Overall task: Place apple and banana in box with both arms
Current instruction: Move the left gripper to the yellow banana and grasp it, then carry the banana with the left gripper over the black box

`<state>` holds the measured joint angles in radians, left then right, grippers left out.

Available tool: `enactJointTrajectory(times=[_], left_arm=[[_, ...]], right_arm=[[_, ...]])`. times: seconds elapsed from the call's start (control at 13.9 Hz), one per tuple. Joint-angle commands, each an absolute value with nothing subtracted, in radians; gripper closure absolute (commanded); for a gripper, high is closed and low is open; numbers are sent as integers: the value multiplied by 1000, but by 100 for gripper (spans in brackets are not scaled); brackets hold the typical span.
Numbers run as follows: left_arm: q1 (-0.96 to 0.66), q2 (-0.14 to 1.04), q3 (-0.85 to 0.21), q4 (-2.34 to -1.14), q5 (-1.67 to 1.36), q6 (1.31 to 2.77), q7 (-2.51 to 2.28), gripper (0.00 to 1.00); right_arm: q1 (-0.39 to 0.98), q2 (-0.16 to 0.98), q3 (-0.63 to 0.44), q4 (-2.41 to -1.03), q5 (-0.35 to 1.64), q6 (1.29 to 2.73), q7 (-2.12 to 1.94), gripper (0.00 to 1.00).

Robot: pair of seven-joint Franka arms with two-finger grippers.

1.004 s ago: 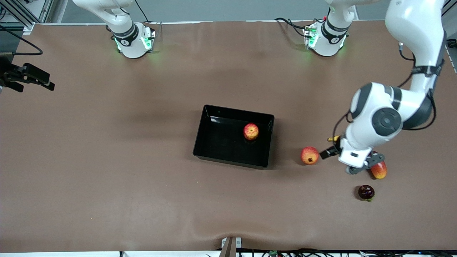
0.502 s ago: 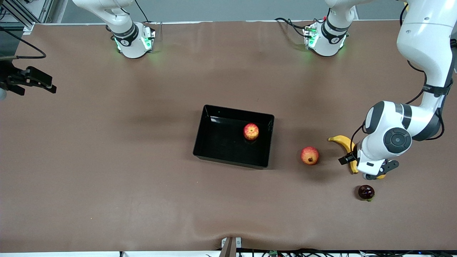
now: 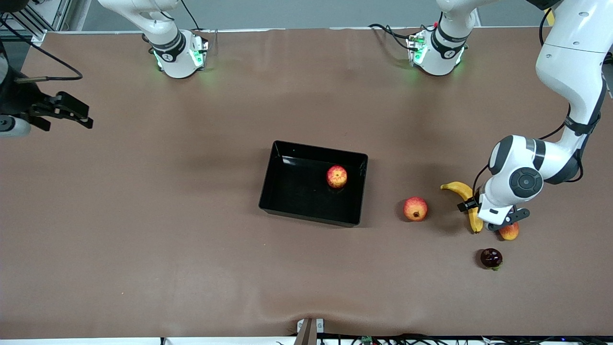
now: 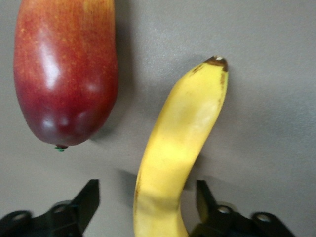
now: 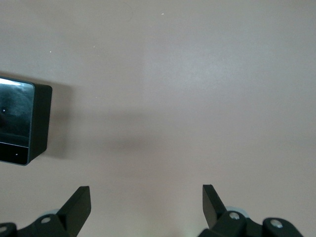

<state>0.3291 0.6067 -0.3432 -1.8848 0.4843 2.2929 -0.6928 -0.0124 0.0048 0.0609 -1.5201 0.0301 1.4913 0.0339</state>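
Note:
The apple [image 3: 336, 176] lies in the black box [image 3: 287, 191] at mid-table. The yellow banana [image 3: 465, 195] lies on the table toward the left arm's end. My left gripper [image 3: 483, 220] is low over the banana's middle. In the left wrist view the gripper [image 4: 147, 190] is open, with a finger on each side of the banana [image 4: 177, 143] and a gap at both. My right gripper [image 3: 81, 117] hangs open and empty over bare table at the right arm's end; it also shows in the right wrist view [image 5: 146, 197], with a corner of the box [image 5: 19, 123].
A round red-orange fruit [image 3: 415, 209] lies between the box and the banana. A red-yellow mango [image 3: 509, 231] lies right beside the banana, close to the left gripper, and shows in the left wrist view [image 4: 64, 74]. A dark purple fruit [image 3: 491, 258] lies nearer the front camera.
My left arm has swung toward its end of the table and settled over the banana, uncovering most of it. My right gripper has drifted a little toward the middle.

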Motion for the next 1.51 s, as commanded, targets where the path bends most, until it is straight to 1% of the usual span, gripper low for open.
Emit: enactJointTrajectory(times=[0.0, 0.14, 0.22, 0.43, 0.5, 0.65, 0.79, 0.93, 1.08, 1.29, 1.43], left_arm=[[345, 591, -356, -1907, 506, 2306, -674, 63], [344, 572, -357, -1905, 506, 2298, -617, 91], [345, 555, -360, -1905, 503, 2292, -586, 100], [345, 510, -377, -1905, 503, 2260, -543, 100], [347, 480, -399, -1904, 493, 2234, -538, 100], [345, 419, -466, -1899, 482, 2171, -540, 100], [344, 394, -565, -1870, 442, 2114, -557, 100], [328, 402, -661, -1818, 388, 2059, -600, 100], [267, 410, -716, -1792, 387, 2045, -670, 100], [93, 457, -715, -1706, 385, 2026, -771, 100], [13, 501, -715, -1645, 387, 2023, -859, 100]], right_arm=[[-26, -5, 72, -1525, 18, 1480, 58, 0], [-15, -11, 67, -1526, 18, 1479, 58, 0], [-15, -11, 66, -1525, 18, 1474, 58, 0], [4, -9, 31, -1525, 20, 1471, 48, 0], [40, -8, -12, -1523, 23, 1474, 46, 0], [45, -8, -25, -1525, 28, 1471, 45, 0], [43, -8, -26, -1528, 28, 1471, 43, 0], [44, -6, -26, -1526, 28, 1477, 43, 0], [41, -6, -28, -1528, 28, 1468, 41, 0], [29, -6, -28, -1532, 28, 1448, 37, 0], [28, -8, -28, -1531, 28, 1447, 37, 0]])
